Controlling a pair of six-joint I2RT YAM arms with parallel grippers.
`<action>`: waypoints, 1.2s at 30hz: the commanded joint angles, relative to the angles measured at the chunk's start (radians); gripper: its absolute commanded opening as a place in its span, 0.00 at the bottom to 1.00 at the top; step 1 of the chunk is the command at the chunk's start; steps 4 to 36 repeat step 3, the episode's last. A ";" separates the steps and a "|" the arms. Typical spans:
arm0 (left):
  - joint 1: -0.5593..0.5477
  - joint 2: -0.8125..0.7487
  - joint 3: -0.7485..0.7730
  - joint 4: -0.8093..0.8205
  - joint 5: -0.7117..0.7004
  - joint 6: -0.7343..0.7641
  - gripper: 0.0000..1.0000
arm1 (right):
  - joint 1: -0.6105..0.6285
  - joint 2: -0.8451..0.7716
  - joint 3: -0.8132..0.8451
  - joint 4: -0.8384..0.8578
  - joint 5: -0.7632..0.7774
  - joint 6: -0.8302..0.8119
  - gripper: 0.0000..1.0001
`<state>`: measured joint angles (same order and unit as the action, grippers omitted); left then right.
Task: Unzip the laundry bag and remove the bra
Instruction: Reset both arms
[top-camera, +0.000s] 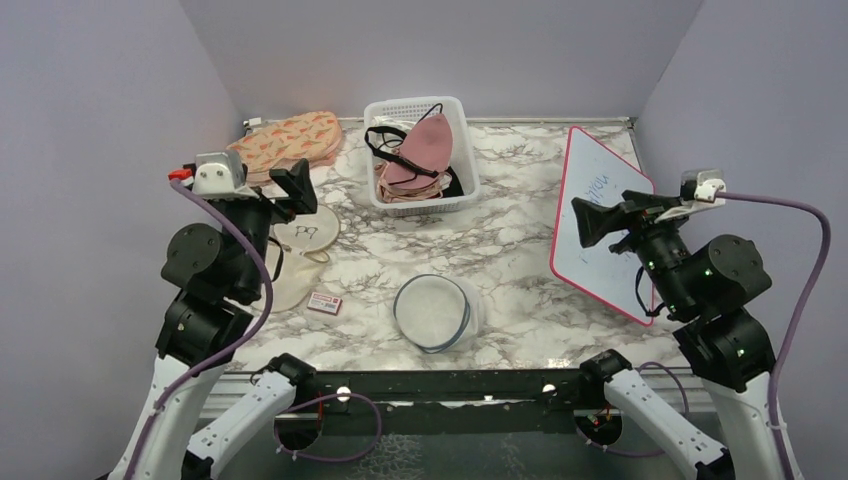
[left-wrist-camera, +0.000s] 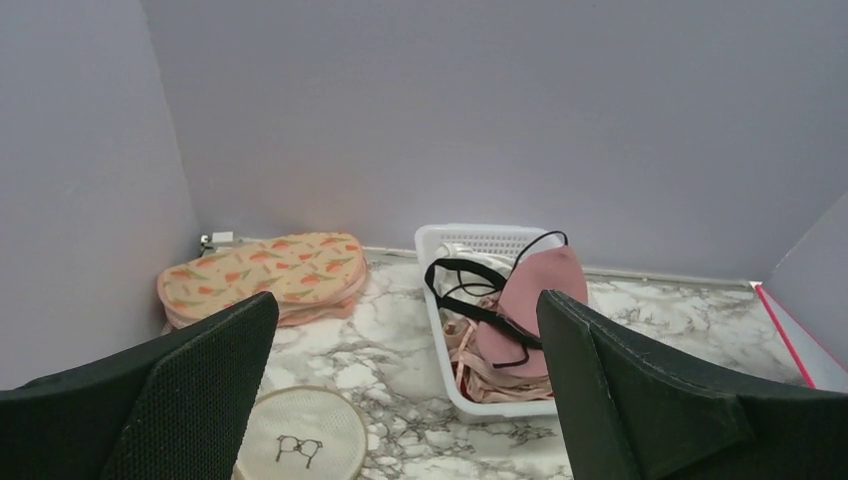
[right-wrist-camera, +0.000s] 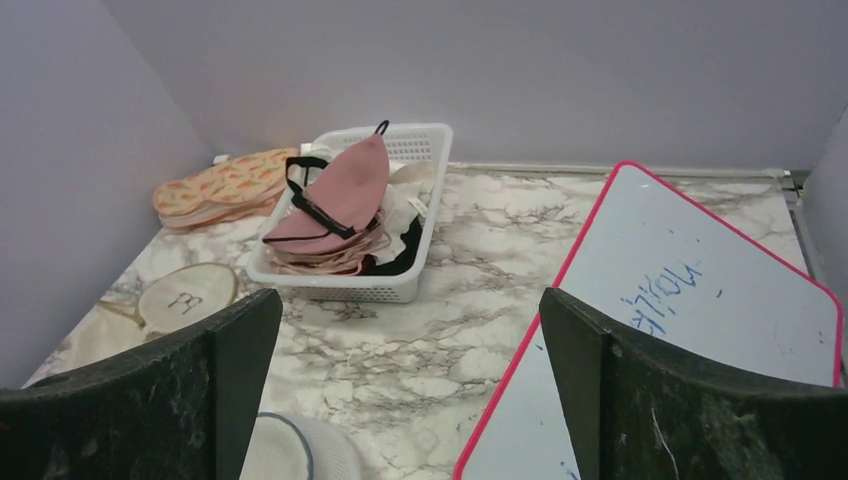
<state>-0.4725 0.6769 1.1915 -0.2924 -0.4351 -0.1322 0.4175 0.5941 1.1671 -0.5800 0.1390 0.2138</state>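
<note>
The laundry bag (top-camera: 432, 312), a round white mesh pouch with a dark rim, lies on the marble table near the front middle; its edge (right-wrist-camera: 290, 450) shows at the bottom of the right wrist view. The dusty-pink bra (top-camera: 425, 145) with black straps rests on top of the pile in the basket, also seen as the bra (left-wrist-camera: 530, 300) and the bra (right-wrist-camera: 340, 185). My left gripper (top-camera: 298, 190) hovers open at the left, above the table. My right gripper (top-camera: 582, 222) hovers open at the right, over the whiteboard. Both grippers (left-wrist-camera: 405, 310) (right-wrist-camera: 410, 300) hold nothing.
A white slotted basket (top-camera: 425, 205) of garments stands at the back middle. A pink-edged whiteboard (top-camera: 600, 200) lies at the right. A flat cream pouch (top-camera: 305, 235) with embroidered glasses and floral pouches (top-camera: 285, 140) lie at the left. A small card (top-camera: 324, 303) lies left of the bag.
</note>
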 joint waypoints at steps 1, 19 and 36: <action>0.002 -0.027 -0.020 -0.039 0.007 -0.001 0.99 | 0.003 -0.045 -0.042 0.037 0.045 0.022 1.00; 0.002 -0.026 -0.018 -0.047 0.009 -0.007 0.99 | 0.003 -0.051 -0.045 0.037 0.019 0.023 1.00; 0.002 -0.026 -0.018 -0.047 0.009 -0.007 0.99 | 0.003 -0.051 -0.045 0.037 0.019 0.023 1.00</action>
